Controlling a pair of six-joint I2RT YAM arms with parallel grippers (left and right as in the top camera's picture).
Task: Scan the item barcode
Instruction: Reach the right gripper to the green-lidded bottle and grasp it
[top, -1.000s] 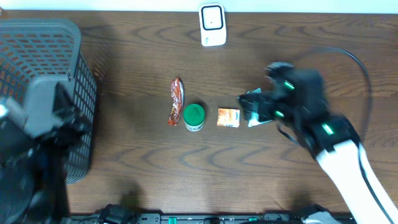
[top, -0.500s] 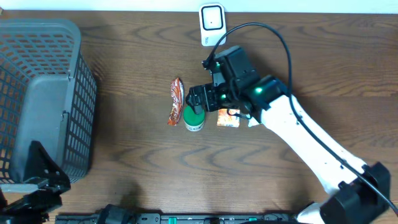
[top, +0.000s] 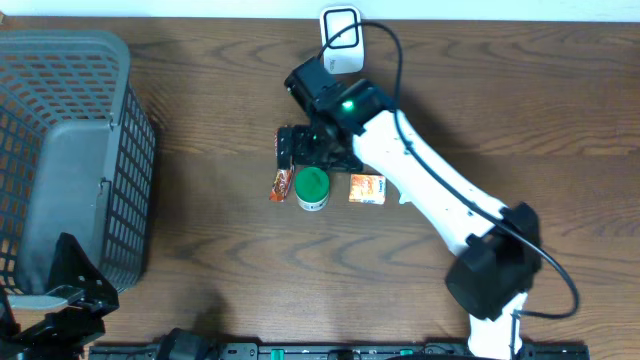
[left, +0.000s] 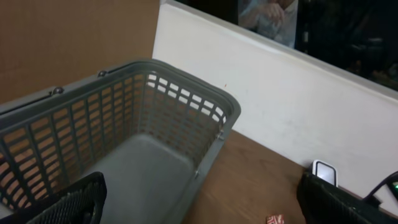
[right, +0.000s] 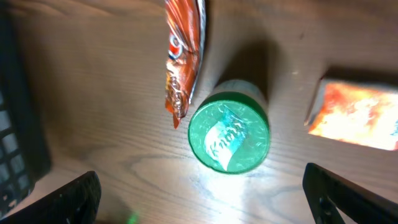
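Note:
Three items lie mid-table: a red snack packet, a green-lidded cup and a small orange box. The white barcode scanner stands at the far edge. My right gripper hovers above the packet's upper end and the cup. It is open and holds nothing, its fingertips spread wide either side of the cup. My left gripper is open and empty at the near left, beside the basket.
A large grey plastic basket fills the left side of the table. The right arm's white link runs diagonally from the near right to the centre, with its black cable looping past the scanner.
The right arm has swung left, from beside the orange box to above the packet and cup. The left arm has dropped from over the basket to the near-left corner. Both grippers stayed open.

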